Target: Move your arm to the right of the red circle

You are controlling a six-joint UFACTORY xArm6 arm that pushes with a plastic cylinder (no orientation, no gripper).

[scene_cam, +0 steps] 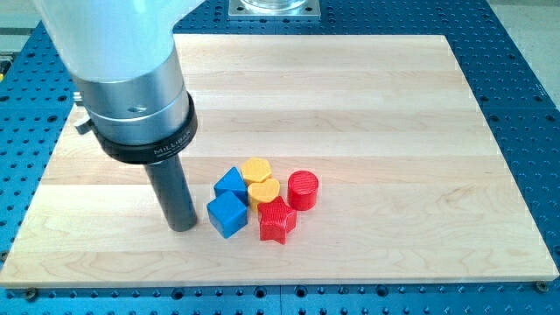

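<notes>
A blue perforated metal bench point(525, 105) framed the scene, and on it lay a pale wooden board point(350, 96) that filled most of the view. At the view's top edge a grey metal mounting plate point(273, 7) showed just beyond the board. No containers were on the board; the blocks lay bare on the wood.

The arm's thick white and silver body point(122, 79) came down from the view's upper left, ending in a dark rod. My tip point(182, 227) rested on the board just to the view's left of the block cluster, close to the lower blue cube point(227, 215) but with a thin gap between them. The arm carried no jaws, only the rod, so there was nothing apart or together to report.

The cluster sat below the board's middle. An upper blue block point(230, 185) touched the lower cube. A yellow hexagon-like block point(256, 169) sat at the top, with a yellow heart point(263, 192) just below it. A red star point(276, 220) lay at the cluster's bottom. The red circle point(303, 189), an upright cylinder, stood at the cluster's right edge, on the far side from my tip.
</notes>
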